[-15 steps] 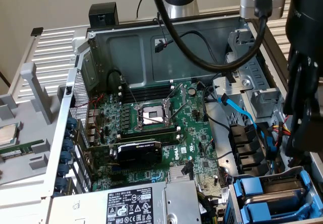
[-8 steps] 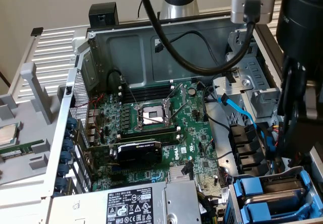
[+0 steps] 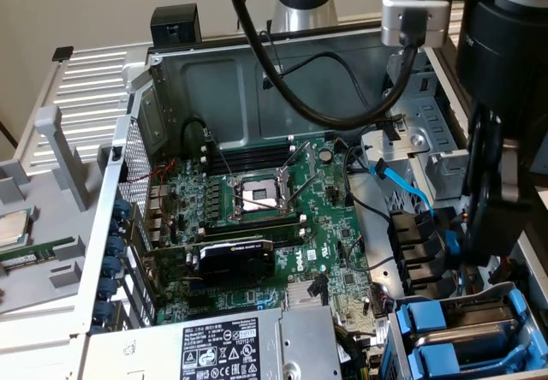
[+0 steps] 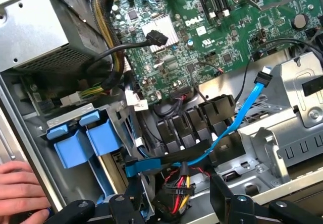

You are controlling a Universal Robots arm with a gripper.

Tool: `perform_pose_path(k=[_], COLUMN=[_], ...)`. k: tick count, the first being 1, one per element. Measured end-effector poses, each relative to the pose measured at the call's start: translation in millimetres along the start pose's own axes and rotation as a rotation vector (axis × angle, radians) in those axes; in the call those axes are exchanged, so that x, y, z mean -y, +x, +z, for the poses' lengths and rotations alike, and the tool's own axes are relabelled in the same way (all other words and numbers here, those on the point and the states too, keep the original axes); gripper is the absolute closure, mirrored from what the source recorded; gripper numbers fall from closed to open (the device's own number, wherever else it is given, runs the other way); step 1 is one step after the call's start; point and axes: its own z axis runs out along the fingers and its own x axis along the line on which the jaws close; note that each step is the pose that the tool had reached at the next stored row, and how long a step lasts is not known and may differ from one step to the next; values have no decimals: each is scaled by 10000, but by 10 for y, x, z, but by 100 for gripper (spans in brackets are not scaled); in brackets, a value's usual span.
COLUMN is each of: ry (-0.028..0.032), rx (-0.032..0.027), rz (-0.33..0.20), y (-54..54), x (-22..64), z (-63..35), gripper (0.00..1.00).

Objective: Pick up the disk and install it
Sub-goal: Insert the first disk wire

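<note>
Two blue plastic carriers with tabs [image 3: 454, 333] [image 4: 81, 141] stand side by side in the drive bay at the case's corner, on the exterior view's lower right. Grey metal [image 3: 481, 310] shows between them; no white label is visible, so the disk's body is mostly hidden. My gripper [image 3: 484, 252] [image 4: 174, 204] hangs just above and beside that bay, over black connectors and a cable bundle. It is open, with its two dark fingers [image 4: 126, 206] spread wide and nothing held between them. It does not touch the carriers.
A person's hand [image 4: 20, 188] rests on the case edge beside the bay. A blue SATA cable [image 3: 409, 187] [image 4: 242, 110] runs loose past the gripper. The green motherboard [image 3: 257, 209], power-supply box [image 3: 231, 346] [image 4: 40, 32] and metal cage [image 4: 298, 108] surround it. A CPU chip [image 3: 13, 226] lies outside.
</note>
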Motion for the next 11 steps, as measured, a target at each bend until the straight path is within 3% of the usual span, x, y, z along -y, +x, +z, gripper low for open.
perform_pose_path(k=[7, 11], ry=[-38, -53], rx=[66, 89], rz=[198, 209], y=[-3, -4], x=[4, 5], z=[40, 43], gripper=[35, 50])
